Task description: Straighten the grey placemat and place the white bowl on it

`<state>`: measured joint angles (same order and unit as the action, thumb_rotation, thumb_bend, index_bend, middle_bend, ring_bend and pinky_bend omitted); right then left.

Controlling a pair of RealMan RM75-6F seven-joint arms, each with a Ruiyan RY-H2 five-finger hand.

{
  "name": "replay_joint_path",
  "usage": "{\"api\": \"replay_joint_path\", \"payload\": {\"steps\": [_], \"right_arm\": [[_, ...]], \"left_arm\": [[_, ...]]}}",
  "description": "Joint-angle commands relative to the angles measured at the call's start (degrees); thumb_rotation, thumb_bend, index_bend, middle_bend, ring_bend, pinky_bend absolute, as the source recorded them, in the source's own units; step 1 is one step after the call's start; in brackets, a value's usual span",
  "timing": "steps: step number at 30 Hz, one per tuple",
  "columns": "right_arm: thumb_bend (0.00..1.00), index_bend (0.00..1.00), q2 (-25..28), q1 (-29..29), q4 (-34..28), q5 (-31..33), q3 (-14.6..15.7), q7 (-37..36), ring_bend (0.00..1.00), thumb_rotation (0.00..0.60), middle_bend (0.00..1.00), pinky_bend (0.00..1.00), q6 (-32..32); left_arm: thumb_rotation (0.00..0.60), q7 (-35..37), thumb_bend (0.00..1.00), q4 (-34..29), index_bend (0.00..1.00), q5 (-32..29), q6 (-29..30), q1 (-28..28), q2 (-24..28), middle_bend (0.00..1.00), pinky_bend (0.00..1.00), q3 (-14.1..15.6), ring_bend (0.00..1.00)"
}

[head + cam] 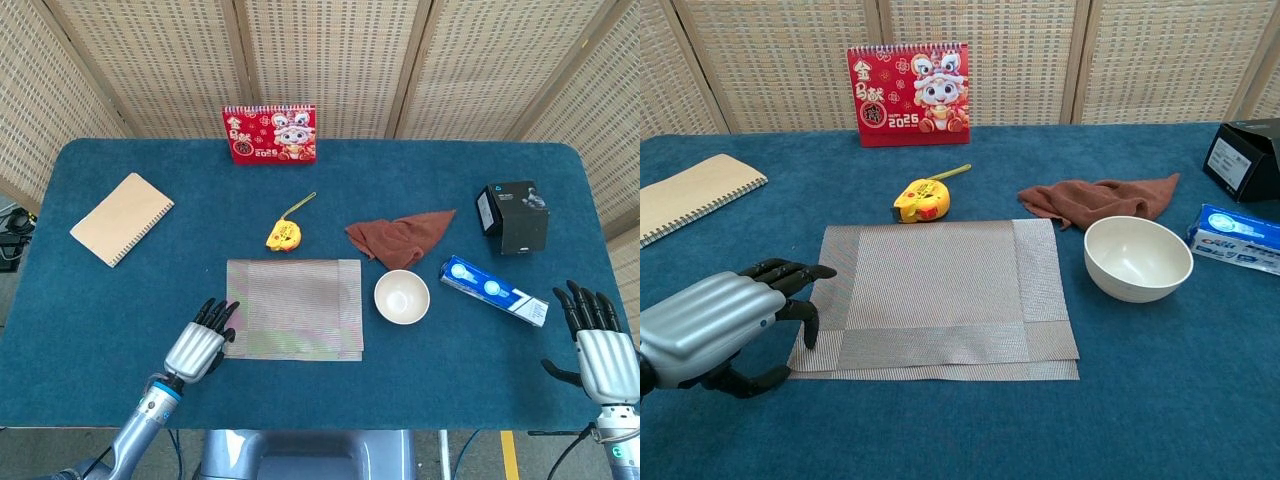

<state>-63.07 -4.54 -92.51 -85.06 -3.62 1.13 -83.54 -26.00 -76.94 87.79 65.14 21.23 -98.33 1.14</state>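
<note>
**Left hand at the placemat's corner**

At the mat's near-left corner, your left hand's fingertips (790,272) reach over the edge, spread and holding nothing. The left hand (200,343) is down at table height beside the grey placemat (292,309), which lies flat with a folded strip along its near side. The white bowl (1138,257) stands just right of it. Your right hand (603,350) hovers empty, fingers apart, at the table's right edge.

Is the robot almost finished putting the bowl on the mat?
Not yet. Nothing looks done: the white bowl sits on the table beside the grey placemat, which is folded over itself. The left hand, holding nothing, is at the mat's left edge. Left: straightening, then moving the bowl.
</note>
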Motion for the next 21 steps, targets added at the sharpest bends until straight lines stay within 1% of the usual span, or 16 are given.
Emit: {"api": "replay_joint_path", "payload": {"steps": [1,15,21], "right_arm": [[0.09,0.05,0.0,0.0,0.0,-0.1,0.0,-0.2,0.0,0.6,0.0,0.0,0.0],[0.09,0.05,0.4,-0.1,-0.2,0.1,0.2,-1.3,0.0,0.6,0.0,0.0,0.7],[0.09,0.05,0.4,-0.1,-0.3,0.0,0.2,-1.4,0.0,0.6,0.0,0.0,0.7]], "left_arm": [[0.6,-0.1,0.39,0.2,0.43,0.0,0.1,0.1,-0.3,0.0,0.0,0.0,0.0],[0.6,-1.4,0.41,2.7,0.48,-0.4,0.8,0.6,-3.0,0.0,0.0,0.0,0.0],[0.6,-1.3,0.41,3.3,0.53,-0.4,1.3,0.6,-3.3,0.0,0.0,0.2,0.0]]}}
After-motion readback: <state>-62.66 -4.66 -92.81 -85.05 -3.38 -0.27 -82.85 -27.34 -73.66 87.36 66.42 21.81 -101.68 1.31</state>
